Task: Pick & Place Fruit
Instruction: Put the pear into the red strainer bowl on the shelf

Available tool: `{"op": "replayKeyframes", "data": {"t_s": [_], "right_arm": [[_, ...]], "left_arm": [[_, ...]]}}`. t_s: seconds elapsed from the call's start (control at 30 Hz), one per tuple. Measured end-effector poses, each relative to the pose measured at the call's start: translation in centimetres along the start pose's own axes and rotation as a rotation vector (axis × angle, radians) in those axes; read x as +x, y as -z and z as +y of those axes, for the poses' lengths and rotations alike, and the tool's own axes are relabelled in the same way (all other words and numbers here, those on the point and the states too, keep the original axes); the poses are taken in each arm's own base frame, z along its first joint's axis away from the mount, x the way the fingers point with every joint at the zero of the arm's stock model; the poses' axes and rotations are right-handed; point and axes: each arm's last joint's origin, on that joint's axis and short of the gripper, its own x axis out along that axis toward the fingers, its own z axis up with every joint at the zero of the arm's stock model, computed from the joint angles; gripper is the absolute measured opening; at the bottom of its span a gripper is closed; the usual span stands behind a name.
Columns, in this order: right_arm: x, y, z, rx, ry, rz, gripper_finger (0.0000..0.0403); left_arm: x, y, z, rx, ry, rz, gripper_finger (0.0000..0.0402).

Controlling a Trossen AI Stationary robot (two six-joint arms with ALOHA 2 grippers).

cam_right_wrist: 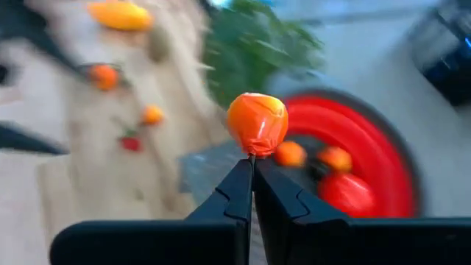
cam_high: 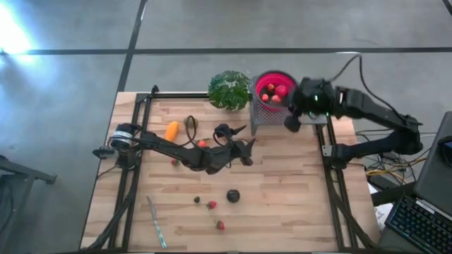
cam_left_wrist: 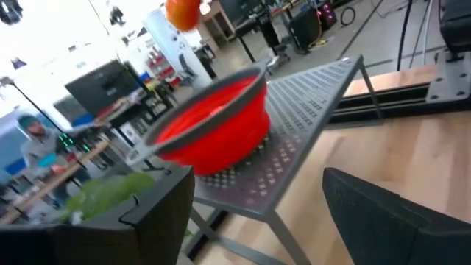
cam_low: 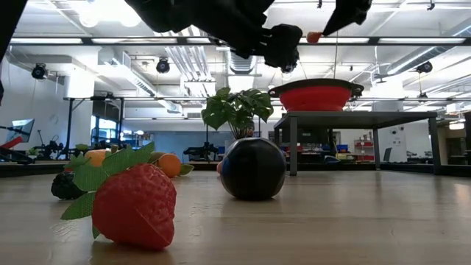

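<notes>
The right gripper (cam_right_wrist: 252, 165), fingers pressed together, pinches a small glossy orange ball (cam_right_wrist: 257, 122) by its thin stem, above the rim of the red bowl (cam_right_wrist: 383, 158); in the high view this gripper sits at upper right of centre, its jointed dark arm reaching in from the right edge. The left gripper (cam_high: 247, 154), jaws spread and holding nothing, lies at frame centre on a raised, outstretched arm. The red bowl (cam_high: 275, 87), smooth and round, rests on a perforated grey metal stand (cam_left_wrist: 309, 118) and contains several fruits. On the pale wooden slatted table (cam_high: 296, 183) remain an elongated yellow-orange piece (cam_high: 171, 130) at upper left, a dark round fruit (cam_high: 233, 195) and textured red strawberries (cam_high: 212, 204) at lower centre.
</notes>
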Motion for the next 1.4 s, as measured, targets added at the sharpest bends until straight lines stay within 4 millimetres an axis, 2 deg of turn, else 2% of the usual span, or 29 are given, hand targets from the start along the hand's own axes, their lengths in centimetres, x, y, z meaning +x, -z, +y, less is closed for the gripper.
{"op": "replayKeyframes", "data": {"t_s": [0.13, 0.37, 0.57, 0.8, 1.07, 1.4], "right_arm": [[1.4, -1.0, -3.0, 0.096, 0.006, 0.108, 0.0008], [5.8, -2.3, -6.9, 0.165, 0.003, 0.291, 0.0008], [9.6, -2.3, -8.5, 0.185, -0.006, 0.440, 0.0008], [12.5, -2.3, -9.1, 0.199, -0.020, 0.549, 0.0008], [13.7, -2.6, -9.3, 0.220, -0.021, 0.587, 0.0008], [13.4, -2.4, -9.5, 0.226, -0.022, 0.609, 0.0009]], "left_arm": [[-0.6, 0.1, -0.6, -0.019, 0.026, 0.013, 0.0303], [-2.1, 0.4, -2.0, 0.016, 0.151, 0.034, 0.0303], [-2.5, 0.9, -2.6, 0.030, 0.219, 0.065, 0.0305], [-2.6, 1.0, -2.6, 0.018, 0.232, 0.071, 0.0303], [-2.7, 0.9, -2.7, 0.019, 0.241, 0.069, 0.0301], [-2.7, 0.9, -2.7, 0.010, 0.242, 0.070, 0.0301]]}}
